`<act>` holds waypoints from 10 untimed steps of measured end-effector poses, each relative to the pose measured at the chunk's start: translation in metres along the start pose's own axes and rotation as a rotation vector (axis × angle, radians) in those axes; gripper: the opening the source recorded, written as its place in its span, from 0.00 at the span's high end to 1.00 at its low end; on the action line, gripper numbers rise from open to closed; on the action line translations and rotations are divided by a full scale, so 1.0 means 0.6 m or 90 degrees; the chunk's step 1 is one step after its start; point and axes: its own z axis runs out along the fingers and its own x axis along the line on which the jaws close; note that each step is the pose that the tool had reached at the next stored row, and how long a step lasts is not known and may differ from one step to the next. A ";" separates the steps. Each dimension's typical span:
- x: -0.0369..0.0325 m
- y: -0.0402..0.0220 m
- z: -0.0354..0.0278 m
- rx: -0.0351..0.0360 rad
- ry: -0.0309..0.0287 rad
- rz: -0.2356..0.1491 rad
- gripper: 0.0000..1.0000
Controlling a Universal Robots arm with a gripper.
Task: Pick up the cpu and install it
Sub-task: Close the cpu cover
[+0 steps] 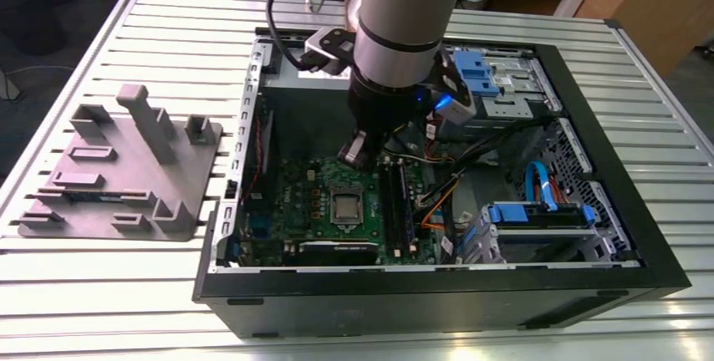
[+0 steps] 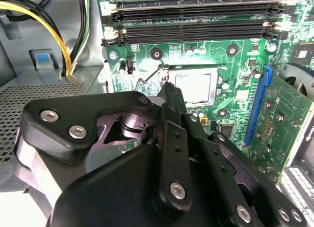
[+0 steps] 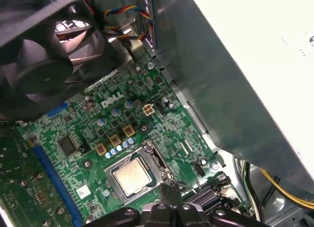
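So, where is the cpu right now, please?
The cpu sits in the motherboard socket, to the exterior view's left of the memory slots, near the gripper.

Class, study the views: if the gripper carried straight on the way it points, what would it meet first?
Probably the socket frame beside the cpu, on the motherboard; the gripper points down at it, though depth is unclear.
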 end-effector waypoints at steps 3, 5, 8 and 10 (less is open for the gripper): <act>0.000 0.000 -0.009 0.0000 -0.0001 0.000 0.90; 0.000 0.001 -0.015 0.0000 0.0000 0.000 0.90; 0.000 0.001 -0.016 -0.0006 -0.0010 0.000 0.90; 0.000 0.001 -0.016 -0.0032 -0.0050 0.000 0.90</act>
